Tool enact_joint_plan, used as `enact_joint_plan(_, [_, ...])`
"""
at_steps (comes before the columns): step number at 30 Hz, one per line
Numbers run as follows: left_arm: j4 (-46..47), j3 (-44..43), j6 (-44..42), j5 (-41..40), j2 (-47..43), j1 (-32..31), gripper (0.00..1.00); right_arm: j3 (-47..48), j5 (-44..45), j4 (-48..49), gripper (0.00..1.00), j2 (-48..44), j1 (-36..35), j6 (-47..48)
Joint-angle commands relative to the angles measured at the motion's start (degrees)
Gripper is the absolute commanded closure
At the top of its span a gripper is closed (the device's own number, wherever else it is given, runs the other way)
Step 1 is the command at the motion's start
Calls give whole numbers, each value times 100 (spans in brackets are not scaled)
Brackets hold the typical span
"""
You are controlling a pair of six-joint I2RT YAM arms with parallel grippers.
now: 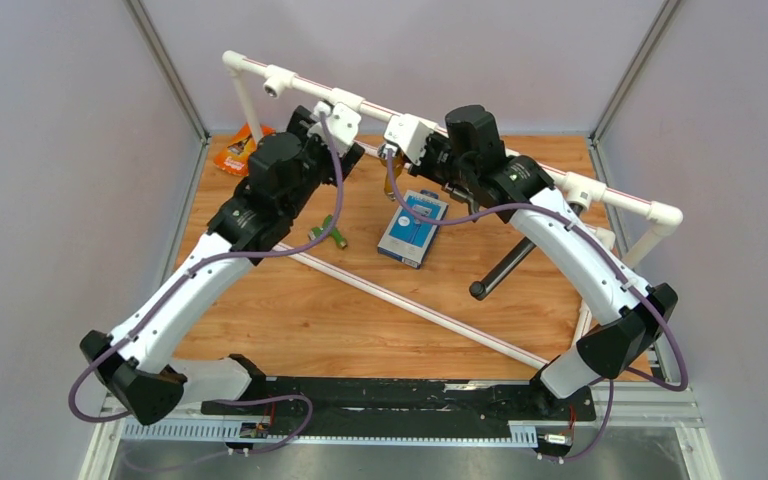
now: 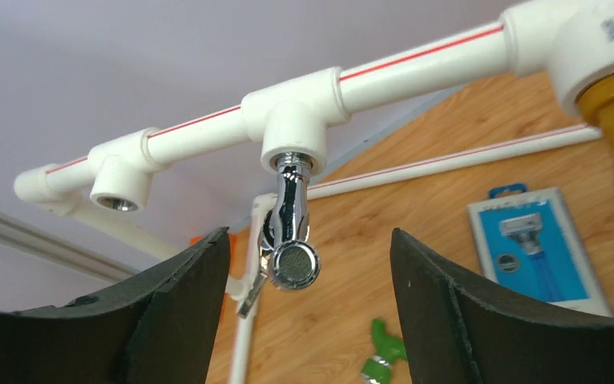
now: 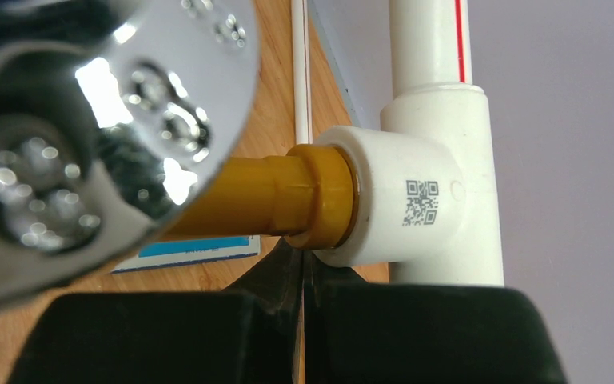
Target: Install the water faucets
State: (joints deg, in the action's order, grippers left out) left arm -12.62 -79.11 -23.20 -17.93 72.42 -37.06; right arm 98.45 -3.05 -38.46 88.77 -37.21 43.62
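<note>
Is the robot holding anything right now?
Nothing. The left gripper stands open either side of the chrome faucet; the right gripper is shut, empty, under the yellow stem.

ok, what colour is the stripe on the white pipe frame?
Red, running along the pipe frame, clearest in the left wrist view.

Left arm and right arm built alike: smooth white link shells between chunky black joint housings, with a row of small dark dots (screws or holes, cannot tell) along each white forearm shell. A purple cable runs loose outside each arm, looping wide near the base; a white angular camera mount sits at each wrist. Left claw and right claw: thick matte-black fingers, faintly grainy surface.
</note>
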Motion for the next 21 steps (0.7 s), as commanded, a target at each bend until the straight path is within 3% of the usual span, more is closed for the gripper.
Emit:
enact_joint_plan(1, [-293,-403,1543,887,-658,269,19,-239,-319,-707,100,123,-199,-46])
enact_joint_plan(7, [-390,-220,3723,1564,-1168,1086,15,-239,-328,-698,100,149,-199,-37])
enact_joint_plan(12, [-425,307,6781,1951,-1520,2333,13,-230,-337,-707,100,167,-199,-46])
enact_joint_plan(15, [-154,869,8607,2660,-1503,2913,13,-256,-319,-689,100,167,-208,-46])
enact_joint_plan(21, [804,1354,10430,3876,-871,3020,13,-265,-293,-690,100,149,-208,-37])
